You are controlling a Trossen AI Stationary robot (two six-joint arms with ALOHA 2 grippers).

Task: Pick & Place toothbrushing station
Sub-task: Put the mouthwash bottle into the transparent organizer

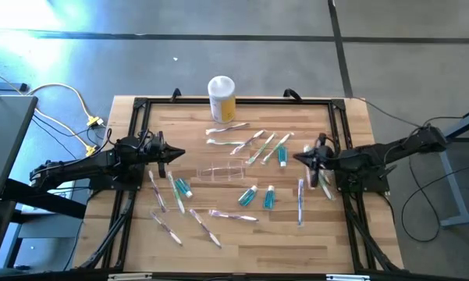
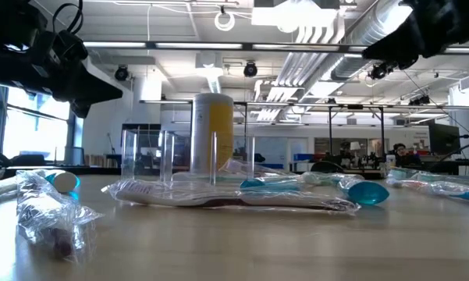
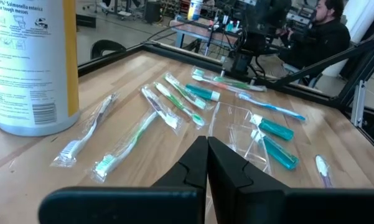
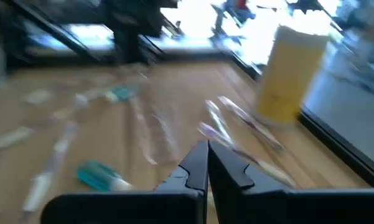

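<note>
The toothbrushing station (image 1: 221,172), a clear see-through plastic container, stands on the wood at the table's middle; it also shows in the low view (image 2: 189,160) and in the left wrist view (image 3: 239,127). My left gripper (image 1: 179,154) is shut and empty, held above the table left of the station. My right gripper (image 1: 298,157) is shut and empty, above the table right of it. Both sets of fingers point toward the middle.
A white-lidded yellow jar (image 1: 222,97) stands at the far edge. Several wrapped toothbrushes (image 1: 232,143) and small teal toothpaste tubes (image 1: 269,197) lie scattered around the station. A wrapped toothbrush (image 2: 234,195) lies just before the station. A person sits beyond the table (image 3: 320,25).
</note>
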